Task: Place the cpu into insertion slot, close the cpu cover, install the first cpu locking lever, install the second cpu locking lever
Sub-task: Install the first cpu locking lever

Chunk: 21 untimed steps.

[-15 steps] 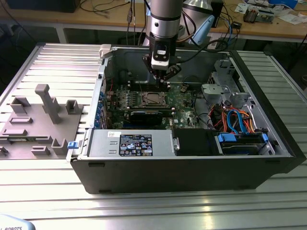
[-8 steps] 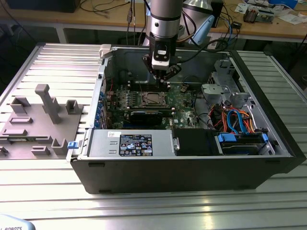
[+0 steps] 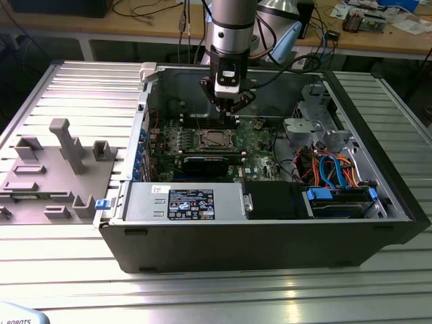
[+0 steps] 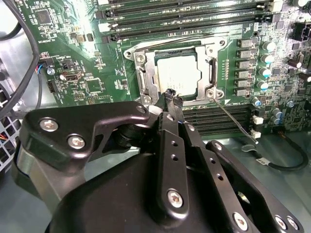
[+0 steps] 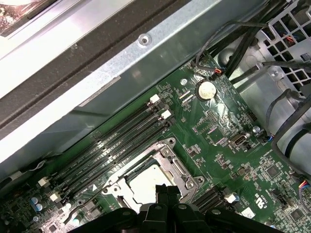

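Observation:
The cpu point(image 4: 177, 73) shows its pale silvery face inside the insertion slot point(image 3: 214, 138) of the green motherboard point(image 3: 260, 138). The cpu cover point(image 4: 148, 73) lies flat over it as a metal frame, with the chip visible through its window. A thin wire locking lever point(image 4: 235, 124) sticks out loose from one socket corner across the board. A second lever point(image 4: 165, 44) runs along the socket edge beside the memory slots. My gripper point(image 4: 172, 97) hangs just above the socket's edge, fingers shut together with nothing between them. The first wrist view shows the gripper point(image 5: 167, 190) over the cpu point(image 5: 141, 187).
The open computer case point(image 3: 256, 236) surrounds the board with tall walls. Long black memory slots point(image 4: 184, 17) lie beside the socket. Cables and a drive bay point(image 3: 337, 182) fill the exterior view's right. A grey fixture point(image 3: 61, 162) stands on the table at the exterior view's left.

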Motion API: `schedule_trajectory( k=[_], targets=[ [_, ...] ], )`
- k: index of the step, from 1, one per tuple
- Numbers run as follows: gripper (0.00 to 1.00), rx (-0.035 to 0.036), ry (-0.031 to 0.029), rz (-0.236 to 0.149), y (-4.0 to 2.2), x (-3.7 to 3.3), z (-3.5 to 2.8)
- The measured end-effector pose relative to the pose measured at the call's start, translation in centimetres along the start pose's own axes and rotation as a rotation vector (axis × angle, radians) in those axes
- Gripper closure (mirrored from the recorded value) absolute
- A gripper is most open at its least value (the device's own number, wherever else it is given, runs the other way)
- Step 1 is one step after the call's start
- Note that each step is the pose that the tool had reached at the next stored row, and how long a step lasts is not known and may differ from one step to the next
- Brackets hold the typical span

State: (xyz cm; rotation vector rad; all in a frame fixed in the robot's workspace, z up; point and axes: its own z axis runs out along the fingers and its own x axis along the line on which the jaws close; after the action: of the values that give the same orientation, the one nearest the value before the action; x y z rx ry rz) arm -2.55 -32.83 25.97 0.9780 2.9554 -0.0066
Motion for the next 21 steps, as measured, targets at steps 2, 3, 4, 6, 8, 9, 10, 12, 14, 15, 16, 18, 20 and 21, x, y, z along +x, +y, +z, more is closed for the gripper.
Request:
schedule_trajectory(
  k=[2, 3, 4, 6, 8, 9, 10, 12, 14, 15, 16, 18, 20, 21],
  targets=[
    [0.89, -0.0001, 0.0000, -0.004, 0.00, 0.00, 0.00],
    [0.89, -0.0001, 0.0000, -0.006, 0.00, 0.00, 0.00],
    [0.89, -0.0003, 0.0001, -0.009, 0.00, 0.00, 0.00],
    [0.89, -0.0004, 0.0001, -0.014, 0.00, 0.00, 0.00],
    [0.89, -0.0005, 0.0001, -0.019, 0.00, 0.00, 0.00],
    [0.89, -0.0006, 0.0001, -0.020, 0.00, 0.00, 0.00],
    [0.89, -0.0006, 0.0001, -0.022, 0.00, 0.00, 0.00],
    [0.89, -0.0008, 0.0002, -0.025, 0.00, 0.00, 0.00],
    [0.89, -0.0009, 0.0002, -0.033, 0.00, 0.00, 0.00],
    [0.89, -0.0010, 0.0002, -0.035, 0.00, 0.00, 0.00],
    [0.89, -0.0011, 0.0002, -0.037, 0.00, 0.00, 0.00],
    [0.89, -0.0012, 0.0002, -0.041, 0.00, 0.00, 0.00],
    [0.89, -0.0013, 0.0002, -0.045, 0.00, 0.00, 0.00],
    [0.89, -0.0013, 0.0002, -0.047, 0.00, 0.00, 0.00]
  ],
)
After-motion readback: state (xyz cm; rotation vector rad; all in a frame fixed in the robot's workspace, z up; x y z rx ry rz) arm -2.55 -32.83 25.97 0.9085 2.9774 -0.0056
